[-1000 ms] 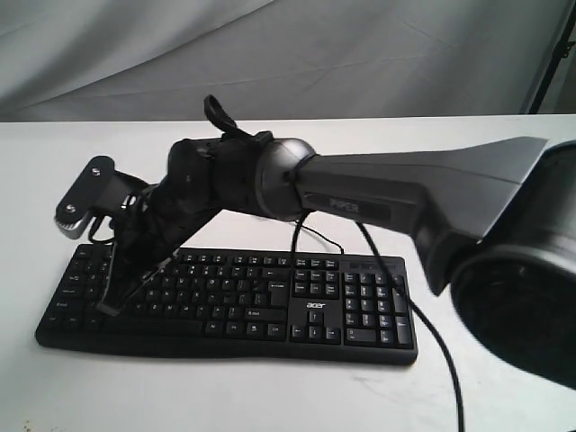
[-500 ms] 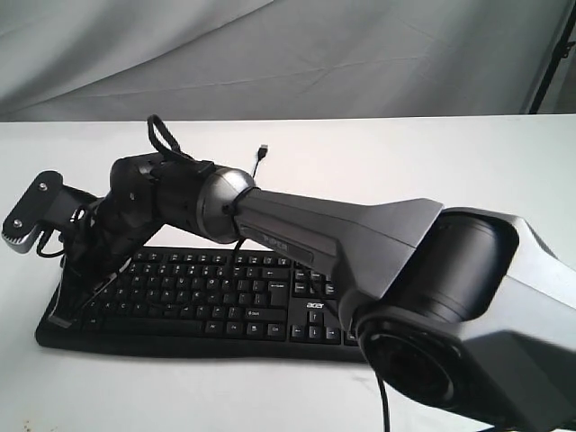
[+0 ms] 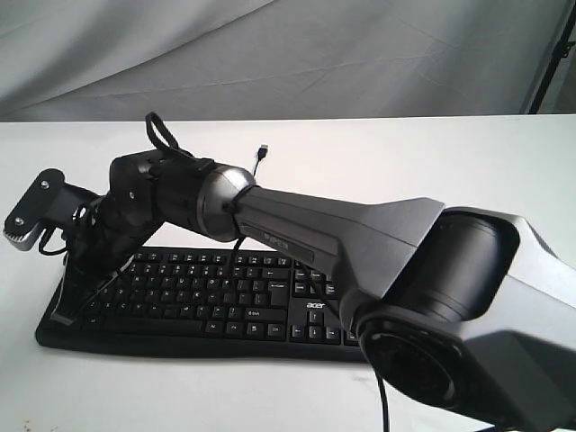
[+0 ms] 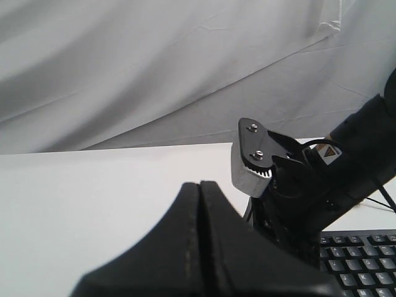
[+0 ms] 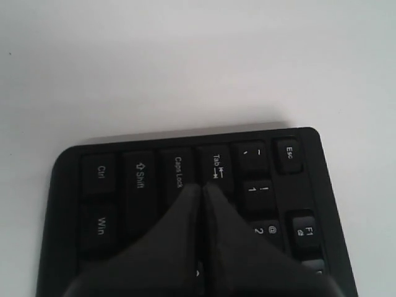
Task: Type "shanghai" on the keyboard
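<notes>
keyboard (image 3: 225,301): flat in the middle of the desk, a little left of centre.
right gripper (image 5: 201,187): fingers pressed together as one poking tip, over tab/caps lock.
left gripper (image 4: 199,192): closed, held clear toward the left edge.

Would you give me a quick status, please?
Right gripper shut, tips by Caps Lock and Tab. Left gripper shut, off the keyboard. No obstacle seen.
</notes>
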Motion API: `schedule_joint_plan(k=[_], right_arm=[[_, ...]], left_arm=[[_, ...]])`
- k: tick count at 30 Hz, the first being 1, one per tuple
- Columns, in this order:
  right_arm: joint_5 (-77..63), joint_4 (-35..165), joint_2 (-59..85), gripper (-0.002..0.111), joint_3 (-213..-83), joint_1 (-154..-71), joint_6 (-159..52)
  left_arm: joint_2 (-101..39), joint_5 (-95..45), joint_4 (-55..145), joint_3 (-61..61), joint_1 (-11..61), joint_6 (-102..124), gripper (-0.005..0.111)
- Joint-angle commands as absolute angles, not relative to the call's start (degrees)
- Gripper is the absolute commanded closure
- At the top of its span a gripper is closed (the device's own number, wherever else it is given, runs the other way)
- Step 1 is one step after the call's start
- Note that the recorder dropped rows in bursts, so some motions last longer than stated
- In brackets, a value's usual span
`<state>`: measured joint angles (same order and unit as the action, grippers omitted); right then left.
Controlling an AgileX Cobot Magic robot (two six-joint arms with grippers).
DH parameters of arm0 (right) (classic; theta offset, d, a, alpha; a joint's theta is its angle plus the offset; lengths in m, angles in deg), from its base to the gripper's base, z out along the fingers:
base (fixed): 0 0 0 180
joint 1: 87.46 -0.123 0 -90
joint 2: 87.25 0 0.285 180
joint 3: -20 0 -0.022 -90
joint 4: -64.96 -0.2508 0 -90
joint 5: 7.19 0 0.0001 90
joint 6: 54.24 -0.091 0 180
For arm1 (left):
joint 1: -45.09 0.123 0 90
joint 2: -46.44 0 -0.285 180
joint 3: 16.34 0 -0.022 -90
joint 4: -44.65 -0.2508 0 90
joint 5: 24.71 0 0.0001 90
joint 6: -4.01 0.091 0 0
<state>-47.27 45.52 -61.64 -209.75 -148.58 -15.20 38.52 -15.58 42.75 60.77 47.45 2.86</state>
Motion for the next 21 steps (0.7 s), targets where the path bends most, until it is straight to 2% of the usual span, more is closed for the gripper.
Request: schedule_joint_plan(k=[1, 7, 12, 15, 18, 21], right_arm=[[-47.1, 44.9, -63.3, 0.108, -210.2, -148.7, -15.3], [-47.7, 45.1, -63.2, 0.108, -210.2, -148.7, -15.3], [-54.1, 50.6, -57.7, 0.108, -209.4, -146.7, -17.2], [-53.2, 49.3, -51.9, 0.108, -199.6, -144.0, -15.9], [-44.0, 47.6, -45.7, 0.108, -185.9, -142.7, -13.2], [-38.7, 41.5, -42.3, 0.108, -178.2, -141.2, -7.0]], left_arm=[[38.7, -15.9, 42.8, 60.9, 47.1, 2.7, 0.107], [38.7, -15.9, 42.8, 60.9, 47.1, 2.7, 0.107], [38.7, -15.9, 42.8, 60.9, 47.1, 2.7, 0.107], [38.7, -15.9, 42.8, 60.9, 47.1, 2.7, 0.107], [38.7, -15.9, 42.8, 60.9, 47.1, 2.7, 0.107], [38.7, -15.9, 42.8, 60.9, 47.1, 2.7, 0.107]])
